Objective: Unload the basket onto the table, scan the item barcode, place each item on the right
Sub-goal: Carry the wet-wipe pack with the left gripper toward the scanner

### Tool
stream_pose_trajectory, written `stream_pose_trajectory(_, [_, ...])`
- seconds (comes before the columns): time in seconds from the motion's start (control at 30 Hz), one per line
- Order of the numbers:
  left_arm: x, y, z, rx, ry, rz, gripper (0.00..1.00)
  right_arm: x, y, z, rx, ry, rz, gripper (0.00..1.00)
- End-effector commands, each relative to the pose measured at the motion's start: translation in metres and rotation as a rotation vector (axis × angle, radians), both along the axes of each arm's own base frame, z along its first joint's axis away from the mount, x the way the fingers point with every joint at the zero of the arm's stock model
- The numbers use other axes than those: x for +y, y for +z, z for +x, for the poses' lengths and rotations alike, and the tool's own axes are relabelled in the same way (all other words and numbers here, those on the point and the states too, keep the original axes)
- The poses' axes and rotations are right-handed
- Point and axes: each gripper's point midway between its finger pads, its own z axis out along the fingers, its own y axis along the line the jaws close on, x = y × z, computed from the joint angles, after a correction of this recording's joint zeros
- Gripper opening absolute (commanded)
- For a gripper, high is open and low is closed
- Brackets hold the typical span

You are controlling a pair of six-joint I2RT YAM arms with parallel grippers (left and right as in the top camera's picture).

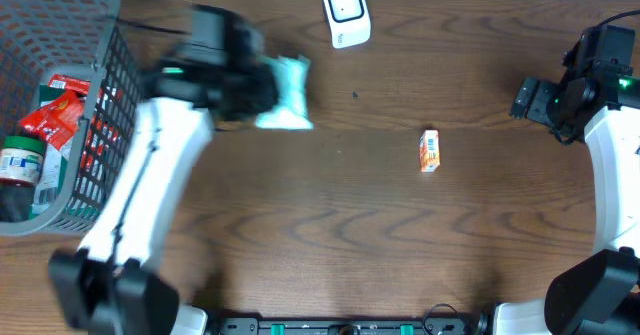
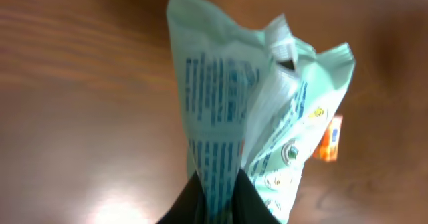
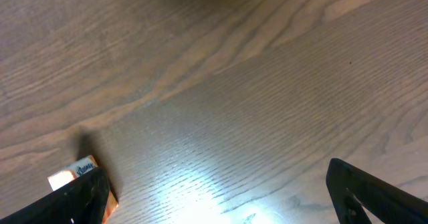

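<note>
Your left claw (image 1: 262,91) was clamped shut on the pale green packet (image 1: 287,93), and that was the item to watch. From overhead it sat left of centre over the brown surface (image 1: 330,235). It was below and to the left of the white scanner (image 1: 346,13) at the far edge, near it but not touching. That arm came through blurred from above, but the packet was clear of the wood. Your left wrist camera gave the better look: the dark tips of the claw (image 2: 217,187) were pressed together on the bottom end of the packet (image 2: 254,97). The wrapper was crumpled, with blue print down its face and the crimped seal at the top. Past it, the small orange box (image 2: 329,138) peeked out on the right. That box (image 1: 429,150) lay alone on the surface, right of centre, well apart from both arms. Over on the right edge, your right claw (image 1: 530,100) was spread wide with nothing in it. Its own camera showed the claw (image 3: 215,174) above bare wood grain, with the orange box (image 3: 77,174) tucked just beside one finger at the lower left. At the left edge stood the grey basket (image 1: 105,105), with red packets (image 1: 55,110) and a jar (image 1: 22,165) inside.
</note>
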Motion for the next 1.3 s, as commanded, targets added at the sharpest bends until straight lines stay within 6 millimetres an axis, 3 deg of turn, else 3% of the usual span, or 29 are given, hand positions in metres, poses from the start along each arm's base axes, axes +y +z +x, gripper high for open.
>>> stream_pose_trajectory(0.0, [-0.045, -0.032, -0.007, 0.062, -0.064, -0.015, 0.07, -0.001, 0.004, 0.001, -0.009, -0.002, -0.007, 0.99])
stream_pose_trajectory(0.07, [-0.073, -0.054, -0.007, 0.071, -0.123, -0.01, 0.07, -0.001, 0.004, 0.001, -0.009, -0.002, -0.007, 0.99])
stream_pose_trajectory(0.2, [-0.106, -0.089, -0.006, 0.086, -0.189, -0.001, 0.08, -0.001, 0.004, 0.001, -0.009, -0.002, -0.007, 0.99])
stream_pose_trajectory(0.43, [-0.13, -0.14, -0.006, 0.146, -0.19, 0.005, 0.07, -0.001, 0.004, 0.001, -0.009, -0.002, -0.007, 0.99])
stream_pose_trajectory(0.57, [-0.142, -0.156, -0.01, 0.154, -0.215, 0.012, 0.08, -0.001, 0.004, 0.001, -0.009, -0.002, -0.007, 0.99])
stream_pose_trajectory(0.6, [-0.144, -0.157, -0.01, 0.15, -0.218, 0.01, 0.15, -0.001, 0.004, 0.001, -0.009, -0.002, -0.007, 0.99])
stream_pose_trajectory(0.7, [-0.147, -0.148, -0.004, 0.12, -0.218, -0.006, 0.53, -0.001, 0.004, 0.001, -0.009, -0.002, -0.007, 0.99])
stream_pose_trajectory(0.77, [-0.144, -0.135, 0.003, 0.096, -0.208, -0.018, 0.64, -0.001, 0.004, 0.001, -0.009, -0.002, -0.007, 0.99])
stream_pose_trajectory(0.83, [-0.14, -0.117, 0.01, 0.065, -0.193, -0.033, 0.66, -0.001, 0.004, 0.001, -0.009, -0.002, -0.007, 0.99])
stream_pose_trajectory(0.9, [-0.136, -0.101, 0.015, 0.031, -0.18, -0.046, 0.65, -0.001, 0.004, 0.001, -0.009, -0.002, -0.007, 0.99])
stream_pose_trajectory(0.97, [-0.133, -0.091, 0.016, 0.012, -0.179, -0.048, 0.57, -0.001, 0.004, 0.001, -0.009, -0.002, -0.007, 0.99])
stream_pose_trajectory(1.03, [-0.131, -0.092, 0.012, 0.022, -0.19, -0.038, 0.36, -0.001, 0.004, 0.001, -0.009, -0.002, -0.007, 0.99])
stream_pose_trajectory(1.1, [-0.13, -0.099, 0.004, 0.05, -0.214, -0.013, 0.08, -0.001, 0.004, 0.001, -0.009, -0.002, -0.007, 0.99])
stream_pose_trajectory(1.27, [-0.133, -0.125, -0.013, 0.106, -0.284, 0.04, 0.07, -0.001, 0.004, 0.001, -0.009, -0.002, -0.007, 0.99])
